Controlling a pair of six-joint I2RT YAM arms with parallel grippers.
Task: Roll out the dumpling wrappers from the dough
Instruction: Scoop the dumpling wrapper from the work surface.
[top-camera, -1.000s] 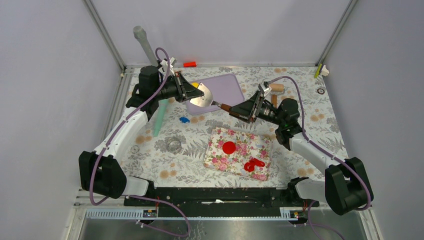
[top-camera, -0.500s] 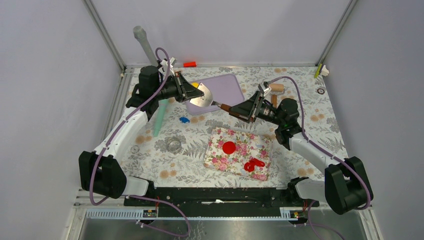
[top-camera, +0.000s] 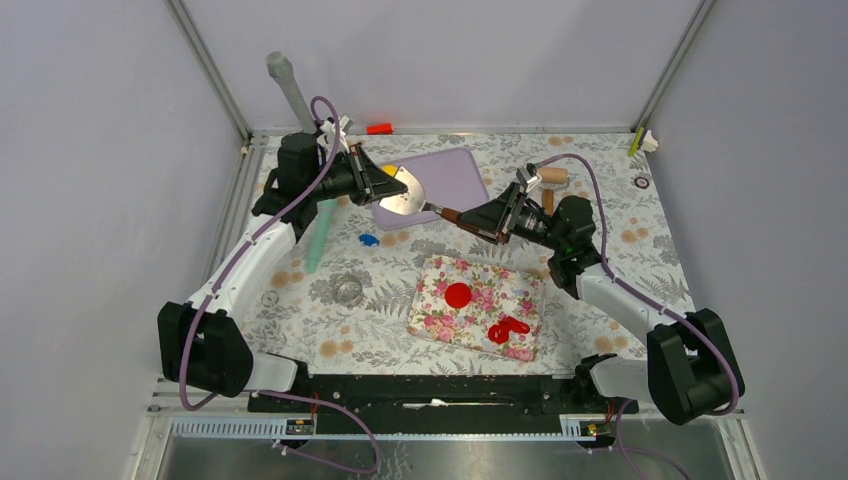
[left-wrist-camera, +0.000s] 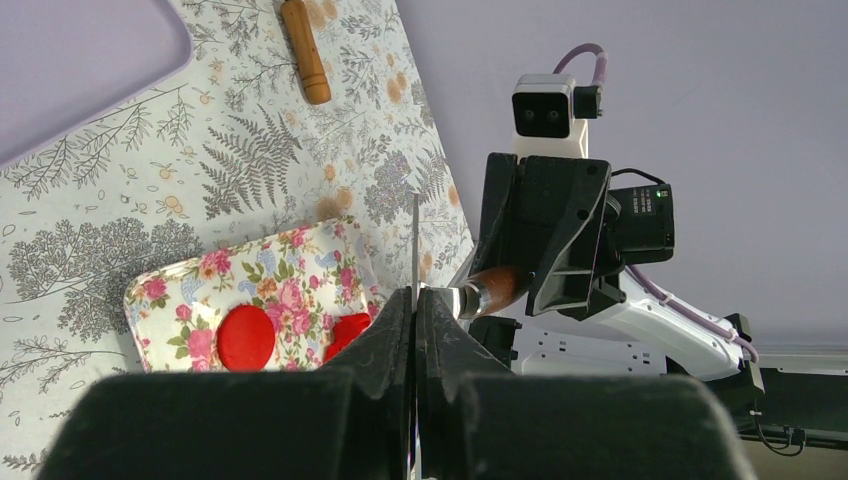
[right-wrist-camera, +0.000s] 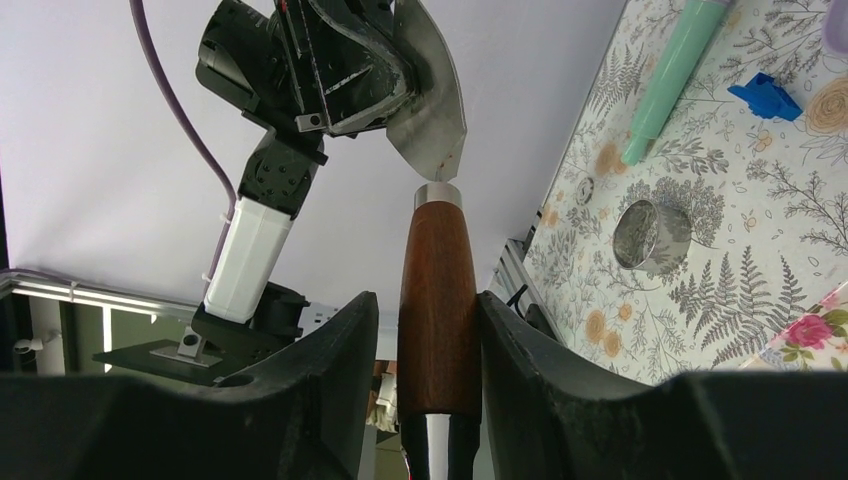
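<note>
The spatula (top-camera: 401, 196) hangs in the air between the two arms, above the near edge of the lilac mat (top-camera: 455, 175) at the far side of the counter (top-camera: 310, 325). The left jaws are pressed together on its metal blade, which the left wrist view shows edge-on as a thin line (left-wrist-camera: 415, 240) between the fingers (left-wrist-camera: 385, 340). The right jaws are closing around its wooden handle (right-wrist-camera: 438, 290), one finger on each side.

The red dumpling wrapper (top-camera: 458, 295), a flat round disc, lies on the left part of the floral board (top-camera: 500, 285), which sits in the middle of the counter nearer the arms. The dough (top-camera: 508, 329), as ragged red scraps, lies on the same board near its right front corner, apart from the disc. A bit of yellow (top-camera: 389, 170) shows just behind the left jaws at the mat's left edge; its shape cannot be told.

Left of the board stand a round metal cutter (top-camera: 347, 289), a small blue piece (top-camera: 368, 240) and a mint-green roller (top-camera: 322, 233). A wooden rolling pin (top-camera: 548, 185) lies behind the right wrist, and a red-orange block (top-camera: 379, 128) sits at the far edge
</note>
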